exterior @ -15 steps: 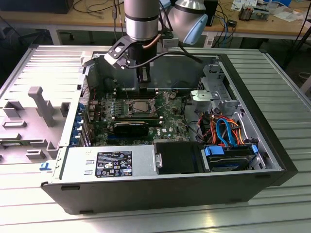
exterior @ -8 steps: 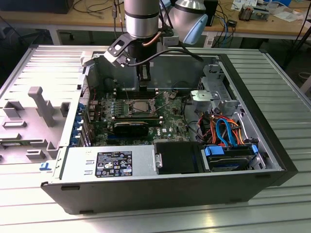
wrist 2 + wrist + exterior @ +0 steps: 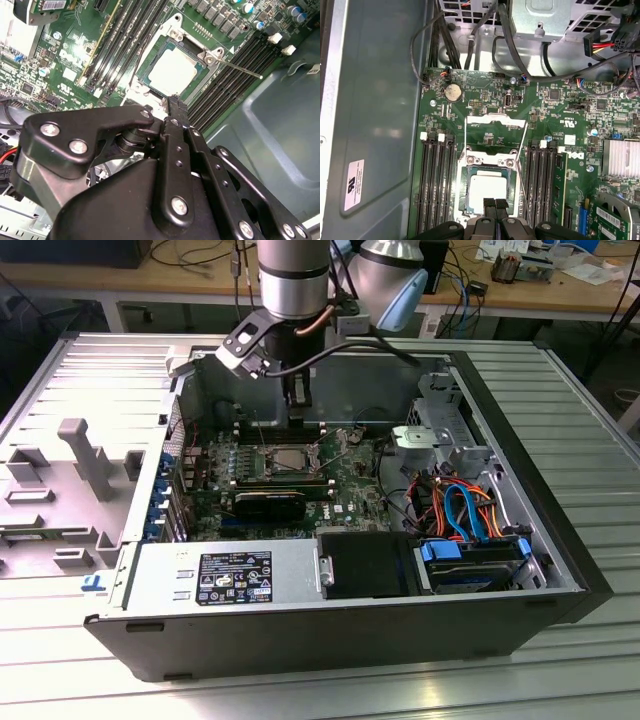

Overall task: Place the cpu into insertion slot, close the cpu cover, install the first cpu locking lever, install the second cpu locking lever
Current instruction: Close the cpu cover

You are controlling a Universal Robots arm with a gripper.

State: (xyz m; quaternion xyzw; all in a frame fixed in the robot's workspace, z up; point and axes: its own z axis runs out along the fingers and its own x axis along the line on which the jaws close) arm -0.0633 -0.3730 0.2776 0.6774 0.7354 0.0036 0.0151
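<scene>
The cpu (image 3: pixel 489 192) (image 3: pixel 172 70), a small square chip with a silvery top, lies flat in the insertion slot (image 3: pixel 464 191) on the green motherboard (image 3: pixel 350 490). The cpu cover (image 3: pixel 495 117) is swung open, away from the chip. A thin locking lever (image 3: pixel 240 69) (image 3: pixel 522 195) sticks out beside the slot, unlatched. My gripper (image 3: pixel 495 203) (image 3: pixel 172 100) (image 3: pixel 297 415) hovers just above the near edge of the slot. Its black fingertips are shut together and hold nothing.
Black memory slots (image 3: pixel 435 185) flank the socket on both sides. A silvery heatsink (image 3: pixel 270 505), the power supply (image 3: pixel 225 575), a drive bay (image 3: pixel 465 565) and orange and blue cables (image 3: pixel 460 505) lie inside the case. The grey case wall (image 3: pixel 375 125) is close by.
</scene>
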